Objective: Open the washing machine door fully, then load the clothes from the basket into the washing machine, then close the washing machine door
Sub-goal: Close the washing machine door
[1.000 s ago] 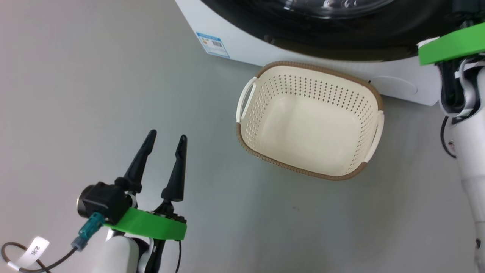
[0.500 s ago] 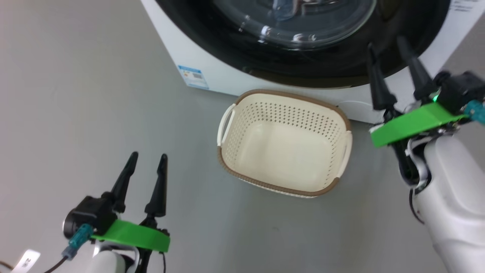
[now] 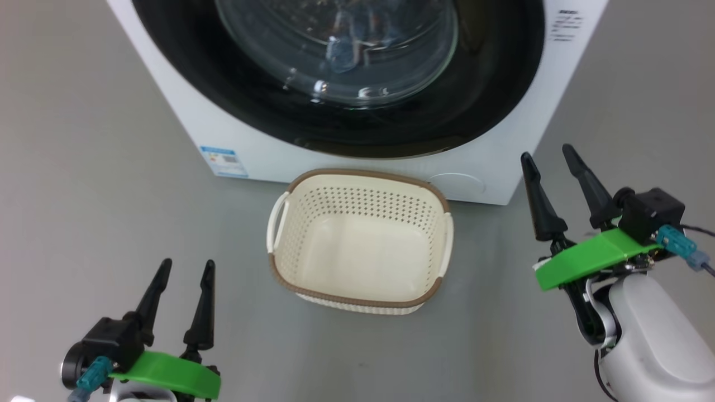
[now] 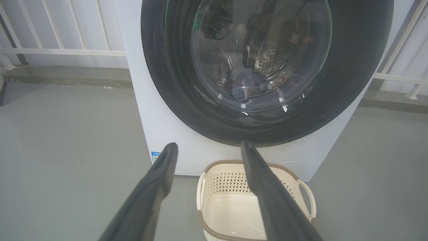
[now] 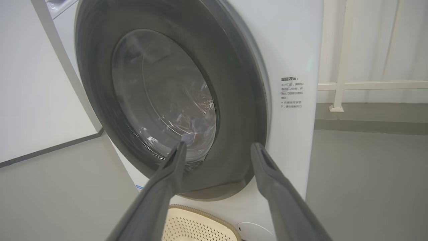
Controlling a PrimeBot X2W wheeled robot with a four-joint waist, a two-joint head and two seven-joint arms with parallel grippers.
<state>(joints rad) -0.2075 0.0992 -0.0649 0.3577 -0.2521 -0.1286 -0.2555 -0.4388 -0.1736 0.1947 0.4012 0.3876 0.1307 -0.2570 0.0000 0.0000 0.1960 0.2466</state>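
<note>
Both of my end effectors are released, fingers spread. The left end effector [image 3: 187,263] hangs low over the grey floor [image 3: 84,195], off to the left of the basket [image 3: 363,172]. The right end effector [image 3: 547,152] is up near the right front corner of the washing machine [image 3: 268,151]. The basket stands on the floor just in front of the machine, below the washing machine door [image 3: 491,100], which sits closed against the front. Through it I see the clothes [image 4: 245,87], a blue bundle low in the drum [image 4: 272,58].
</note>
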